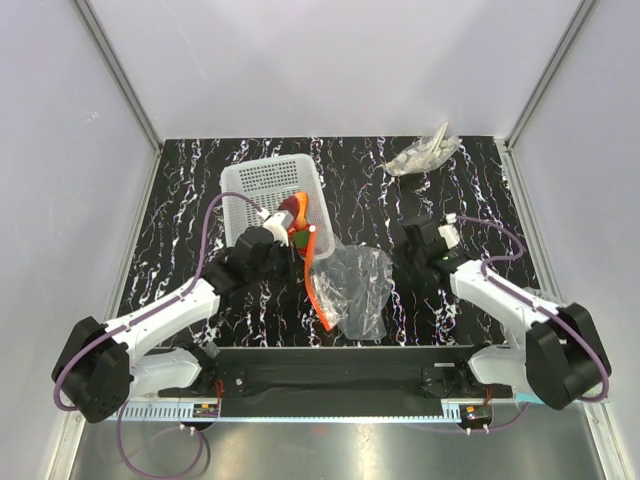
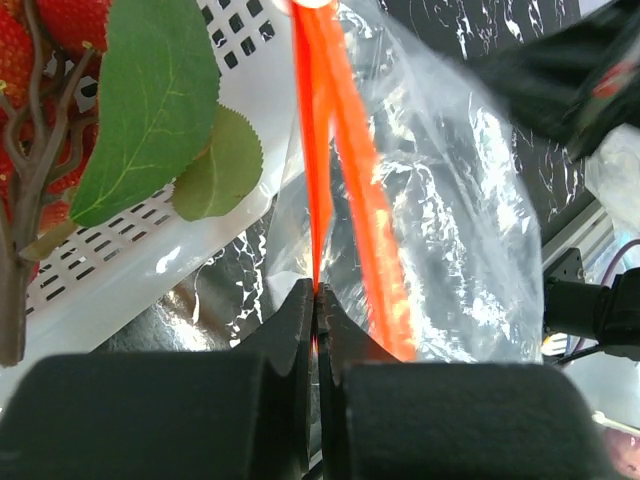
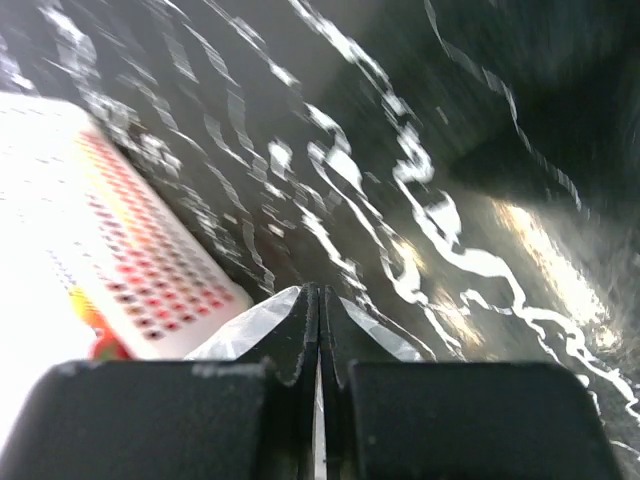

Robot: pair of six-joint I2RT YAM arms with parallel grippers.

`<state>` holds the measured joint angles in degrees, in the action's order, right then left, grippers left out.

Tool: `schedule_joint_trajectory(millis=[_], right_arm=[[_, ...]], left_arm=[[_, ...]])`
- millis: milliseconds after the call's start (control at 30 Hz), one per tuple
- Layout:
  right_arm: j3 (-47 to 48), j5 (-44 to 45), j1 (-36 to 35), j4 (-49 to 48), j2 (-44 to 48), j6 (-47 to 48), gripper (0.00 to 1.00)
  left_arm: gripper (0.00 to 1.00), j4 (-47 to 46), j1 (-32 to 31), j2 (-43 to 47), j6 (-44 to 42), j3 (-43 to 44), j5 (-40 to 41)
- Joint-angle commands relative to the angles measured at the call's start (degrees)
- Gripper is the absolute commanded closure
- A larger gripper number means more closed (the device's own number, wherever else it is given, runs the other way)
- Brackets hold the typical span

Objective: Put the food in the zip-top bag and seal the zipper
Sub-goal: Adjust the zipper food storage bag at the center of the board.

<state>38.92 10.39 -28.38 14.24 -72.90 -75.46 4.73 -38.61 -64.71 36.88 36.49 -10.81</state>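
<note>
1. As I judge it, the step in hand is opening the bag (image 2: 470, 220). Nothing is inside it, and the two orange lips of the zipper (image 2: 345, 170) stand apart.
2. My left gripper (image 2: 318, 300) is clamped on the zipper. Its fingers are together with one orange lip pinched between the tips, and the other lip runs just beside them on the right.
3. My right gripper (image 3: 318, 295) has its fingers pressed together, low over the table (image 3: 470, 230). Pale shiny patches flank the tips, and I cannot tell whether thin bag film is caught there. From above, this gripper sits just beside the bag's far right corner.
4. The food (image 1: 295, 215), red berries and green leaves, lies in the white basket (image 1: 262, 180), near my left gripper and by the zipper's far end. The bag lies on the table between my two grippers.
5. The next move calls for a sure hold on the free side of the mouth. Then I would spread both sides apart so the food can go in.
</note>
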Motion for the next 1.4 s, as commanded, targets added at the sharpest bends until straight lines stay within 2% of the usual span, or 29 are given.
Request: schedule_joint_trajectory(millis=[0,233,400,567,633,700,733,800,833,867,933,967,1033,1200,1367], right_arm=[[5.98,11.30,1.22,7.46,4.78,8.73,1.00],[14.87,18.34,6.40,14.15,4.27,23.15,1.00],[17.15,18.25,13.34,13.70,2.07,30.62,1.00],[19.61,16.69,17.04,10.73,-0.48,38.62,1.00],[22.68,13.71,18.09,10.98,-2.67,44.33,0.88],[27.67,9.05,18.10,13.96,-4.08,52.55,0.62],[29.01,8.77,18.10,15.10,-4.78,53.48,0.45],[31.03,8.25,18.10,17.40,-4.35,56.37,0.33],[31.13,6.59,18.10,17.66,-3.39,57.26,0.24],[31.31,5.53,18.01,18.71,-2.86,58.05,0.21],[31.75,-0.16,17.84,19.77,-1.20,59.20,0.21],[31.66,-2.72,16.79,20.38,-0.67,60.51,0.29],[31.40,-5.55,14.68,21.52,0.47,60.78,0.33],[31.83,-2.92,0.38,26.36,0.22,60.44,0.31],[31.66,-3.09,-7.02,26.72,1.98,58.50,0.33]], left_arm=[[1.00,-0.95,0.03,-1.12,-2.43,4.29,-2.11],[1.00,-1.92,-0.32,-7.78,-3.48,8.33,-6.58],[1.00,-4.11,-1.64,-12.19,-3.31,9.91,-8.09],[1.00,-6.49,-4.54,-17.80,-2.61,13.95,-6.77],[1.00,-8.42,-5.85,-19.75,-1.99,15.53,-5.46],[1.00,-10.69,-6.21,-22.72,-0.68,17.64,-4.58],[1.00,-11.32,-6.30,-23.61,-0.24,18.26,-4.22],[1.00,-12.20,-6.30,-26.68,0.21,20.81,-3.44],[1.00,-12.20,-6.30,-27.92,0.21,21.86,-3.08],[1.00,-12.03,-6.21,-29.06,-0.05,23.09,-2.99],[1.00,-10.97,-6.21,-32.48,-0.58,26.60,-2.64],[1.00,-10.80,-6.21,-33.46,-0.67,27.49,-2.73],[1.00,-10.45,-6.21,-36.26,-0.67,29.69,-2.99],[1.00,-10.36,-6.04,-37.69,0.03,30.83,-3.34],[1.00,-9.13,-5.34,-36.11,-0.23,30.66,-3.08]])
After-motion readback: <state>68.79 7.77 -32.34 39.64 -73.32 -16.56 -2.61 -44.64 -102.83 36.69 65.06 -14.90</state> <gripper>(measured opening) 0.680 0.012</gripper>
